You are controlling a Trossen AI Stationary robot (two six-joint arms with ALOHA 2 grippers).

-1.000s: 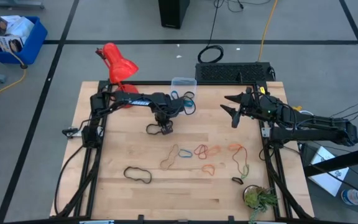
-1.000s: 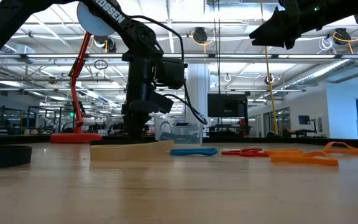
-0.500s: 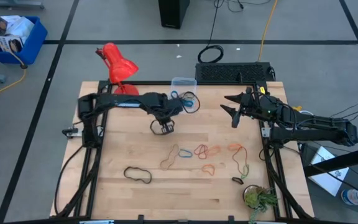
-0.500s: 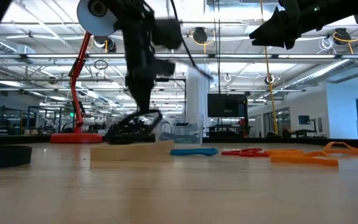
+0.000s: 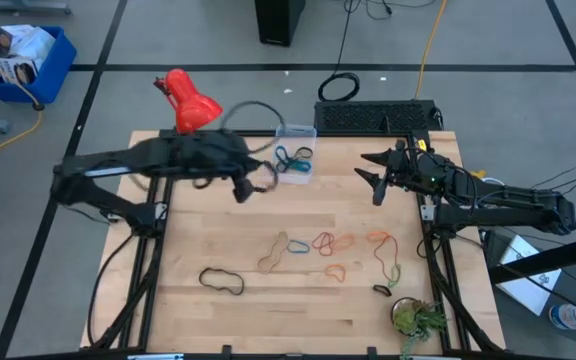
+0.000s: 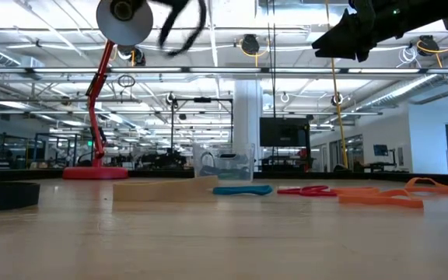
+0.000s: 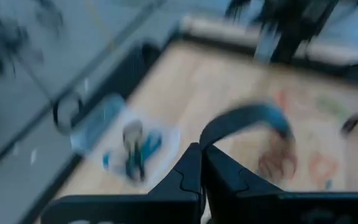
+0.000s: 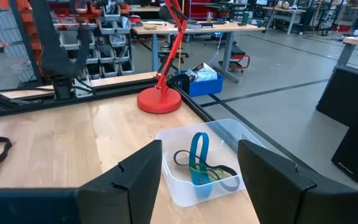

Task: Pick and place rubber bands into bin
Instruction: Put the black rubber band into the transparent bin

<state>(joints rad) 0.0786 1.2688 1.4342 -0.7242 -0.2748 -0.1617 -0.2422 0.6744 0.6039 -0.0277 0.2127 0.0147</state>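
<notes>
Black rubber band (image 7: 247, 119) now hangs clamped in the lifted left end effector (image 5: 243, 187) near the bin (image 5: 295, 160); right end effector (image 5: 376, 172) waits apart.

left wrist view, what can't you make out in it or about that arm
- Left wrist view: motion blur smears the bin contents and the band the shut left gripper holds.
- Low view: left gripper cut off by the top edge.
- High view: held band blurred, but still shows as a dark loop.

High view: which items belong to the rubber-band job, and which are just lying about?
Job:
- clear bin, bands already inside
- loose rubber bands mid-table
- black band near the front edge
- left gripper, shut on a black band
- right gripper, open, waiting

Lying about:
- red desk lamp
- black computer case
- green plant
- blue crate
</notes>
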